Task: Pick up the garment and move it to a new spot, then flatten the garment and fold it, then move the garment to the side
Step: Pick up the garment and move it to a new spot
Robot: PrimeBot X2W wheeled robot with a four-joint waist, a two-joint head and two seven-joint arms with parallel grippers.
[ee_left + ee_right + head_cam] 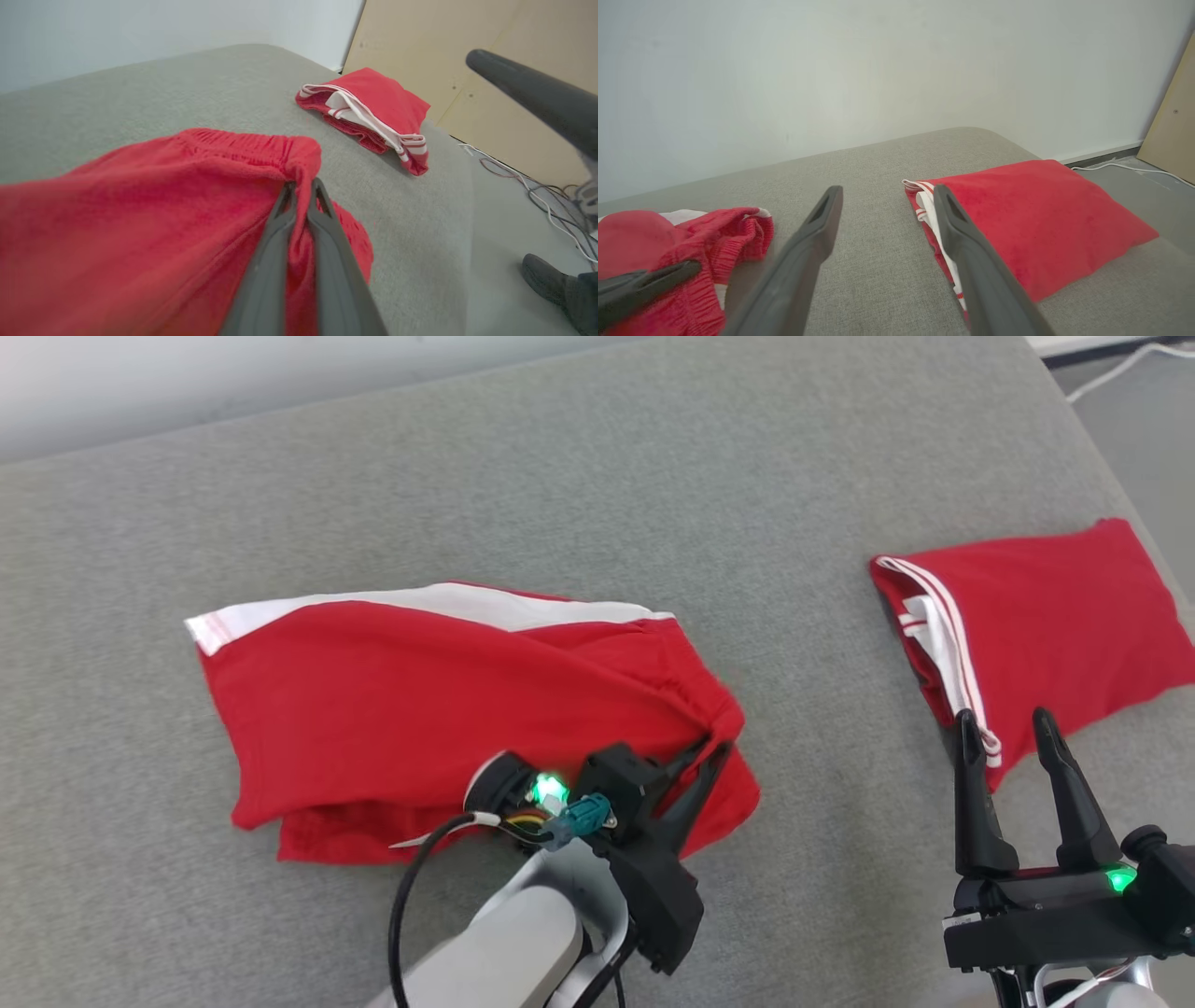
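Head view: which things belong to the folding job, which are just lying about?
Job: red fabric shorts with white side band, waistband pinched in left pincer; open right pincer.
Lying about: folded red cloth bundle with white stripes, at right.

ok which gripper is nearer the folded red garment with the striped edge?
Right. The right gripper, open, sits at the striped edge of the folded garment. The left gripper is shut on the waistband of the other red garment, across bare grey cushion.

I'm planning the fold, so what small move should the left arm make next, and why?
Probably draw the pinched waistband corner toward the front with the left gripper to straighten that end, then let go: its jaws are shut on that corner, and the shorts are bunched there.
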